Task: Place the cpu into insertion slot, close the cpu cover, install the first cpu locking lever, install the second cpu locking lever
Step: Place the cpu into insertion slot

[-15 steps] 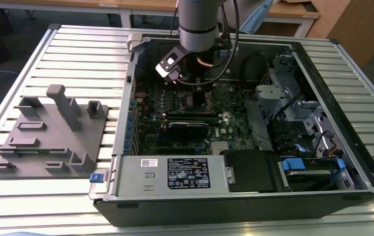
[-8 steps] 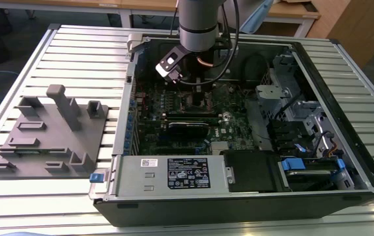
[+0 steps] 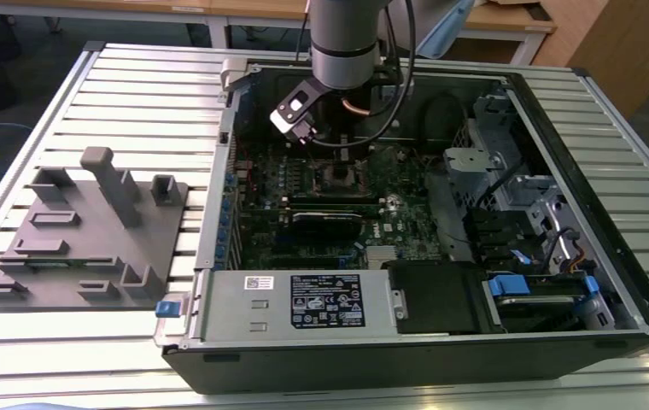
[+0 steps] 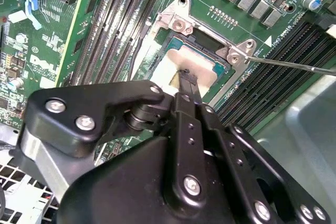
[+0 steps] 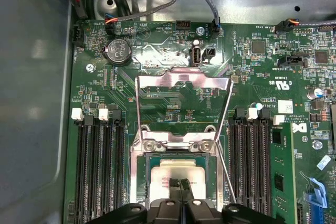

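While the slatted tabletop (image 3: 131, 77) carries an open computer case (image 3: 416, 369) lying on its side, the arm (image 3: 347, 43) reaches down into the case over the green circuit board (image 5: 157, 51). A grey moulded fixture (image 3: 85, 239) sits on the tabletop at the exterior view's left, apart from the case. A grey power supply box (image 3: 290, 303) fills the near edge of the case. Long black memory slots (image 5: 100, 171) run along both sides of the socket area. The cpu cover (image 5: 184, 81) stands swung up from its hinge at one edge of the insertion slot (image 5: 140, 169), leaving the slot uncovered. A thin wire lever (image 5: 224, 150) rises free beside the cover. The cpu (image 4: 202, 65) lies flat inside the insertion slot, its pale metal top facing up. In both wrist views the gripper (image 4: 187, 78) has its two black fingers pressed together, and their tips meet the middle of the cpu's top; it pinches nothing that I can make out.
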`<action>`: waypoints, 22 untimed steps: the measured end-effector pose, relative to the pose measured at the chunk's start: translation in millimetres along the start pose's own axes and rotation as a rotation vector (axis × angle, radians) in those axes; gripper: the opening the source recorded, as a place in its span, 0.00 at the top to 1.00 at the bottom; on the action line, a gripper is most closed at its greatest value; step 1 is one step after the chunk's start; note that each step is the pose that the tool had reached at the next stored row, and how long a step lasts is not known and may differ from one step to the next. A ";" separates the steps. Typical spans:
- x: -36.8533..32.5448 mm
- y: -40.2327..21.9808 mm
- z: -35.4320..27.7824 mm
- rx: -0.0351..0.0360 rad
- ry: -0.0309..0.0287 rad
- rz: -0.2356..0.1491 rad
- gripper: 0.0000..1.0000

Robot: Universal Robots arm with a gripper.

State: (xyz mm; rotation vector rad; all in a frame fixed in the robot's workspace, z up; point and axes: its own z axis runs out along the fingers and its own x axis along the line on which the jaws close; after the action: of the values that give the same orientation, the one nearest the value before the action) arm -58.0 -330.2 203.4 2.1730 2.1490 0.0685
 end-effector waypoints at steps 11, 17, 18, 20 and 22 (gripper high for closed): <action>0.0 0.6 0.0 0.0568 -0.0008 -0.002 0.89; 0.1 8.1 1.1 0.0583 -0.0005 -0.002 0.89; 0.0 8.3 1.2 0.0584 -0.0006 -0.002 0.89; 0.2 8.5 1.9 0.0584 -0.0005 -0.001 0.89; 0.2 8.4 3.8 0.0584 -0.0006 -0.001 0.89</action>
State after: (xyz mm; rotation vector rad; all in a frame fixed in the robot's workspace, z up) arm -49.3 -330.2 200.4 2.2030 2.1783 0.0051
